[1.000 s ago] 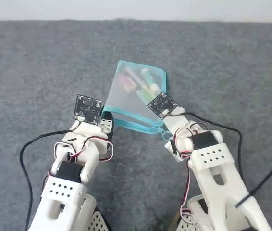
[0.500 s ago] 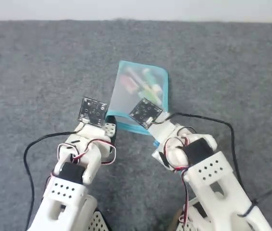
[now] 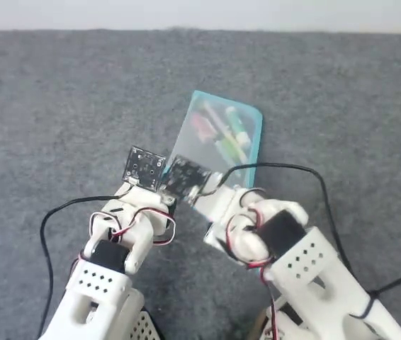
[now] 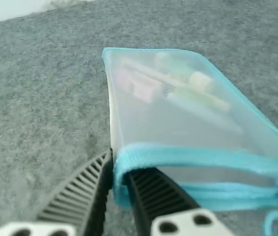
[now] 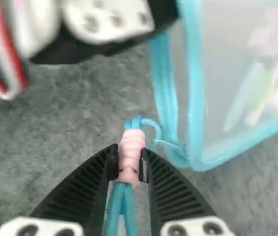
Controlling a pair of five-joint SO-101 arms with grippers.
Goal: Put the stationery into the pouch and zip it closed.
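The translucent pouch with teal trim lies on the grey mat, holding pink, green and white stationery. In the left wrist view my left gripper is shut on the pouch's near corner, pinching the teal zipper edge. In the right wrist view my right gripper is shut on the pink zipper pull with its teal cord, right at the pouch's corner. In the high view both wrists meet at the pouch's near-left corner, and their camera boards hide the fingertips.
Grey felt mat covers the whole table, with open room on all sides of the pouch. The left arm's gripper body sits very close to the right gripper. Black cables loop beside both arms.
My right gripper has moved left and up with the zipper pull, but the slider is still at the pouch's near-right corner. The pouch's far end has swung to the right.
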